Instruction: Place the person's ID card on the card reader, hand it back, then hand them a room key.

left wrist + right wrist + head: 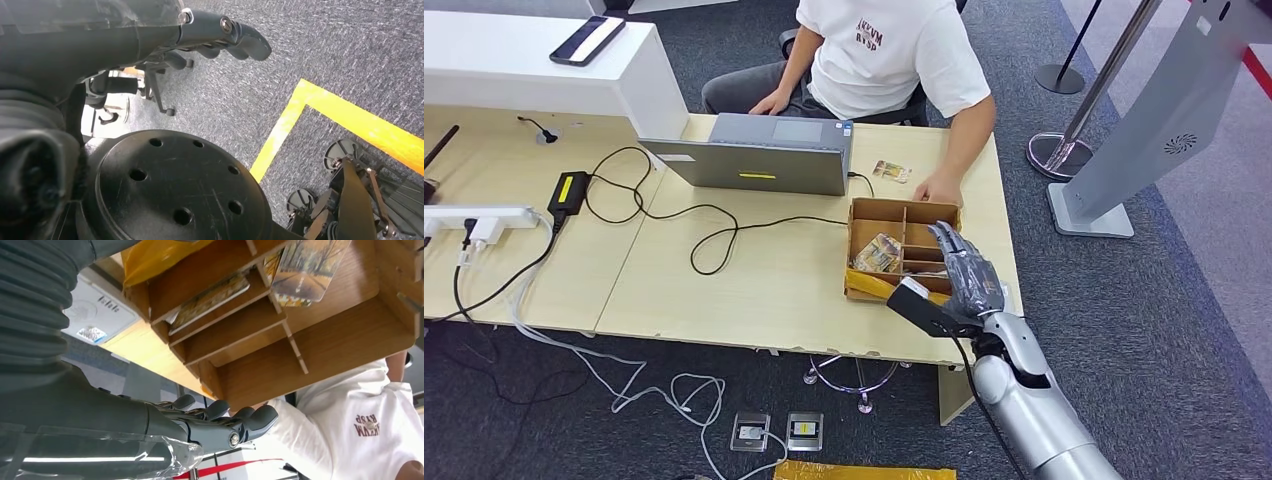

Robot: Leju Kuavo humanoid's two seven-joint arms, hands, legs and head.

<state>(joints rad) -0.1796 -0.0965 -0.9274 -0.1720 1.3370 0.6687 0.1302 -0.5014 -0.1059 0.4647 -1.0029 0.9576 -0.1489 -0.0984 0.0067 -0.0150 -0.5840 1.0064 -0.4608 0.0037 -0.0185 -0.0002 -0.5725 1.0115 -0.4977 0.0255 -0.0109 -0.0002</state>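
A: The head view is bright and even, with soft light from above; the desk [724, 270] shows almost no hard shadows.
B: Yes. In the wrist views the near hand parts are dark and a bit blurred, and the clear plastic cover [100, 450] carries glare.

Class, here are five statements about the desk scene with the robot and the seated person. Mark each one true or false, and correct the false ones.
1. The right hand hovers over the wooden divided box. True.
2. The right hand holds a card. False: its fingers are apart and hold nothing.
3. A laptop stands on the desk, its lid towards the robot. True.
4. The box is empty. False: picture cards lie in one compartment.
5. A person in a white T-shirt sits at the far side of the desk. True.
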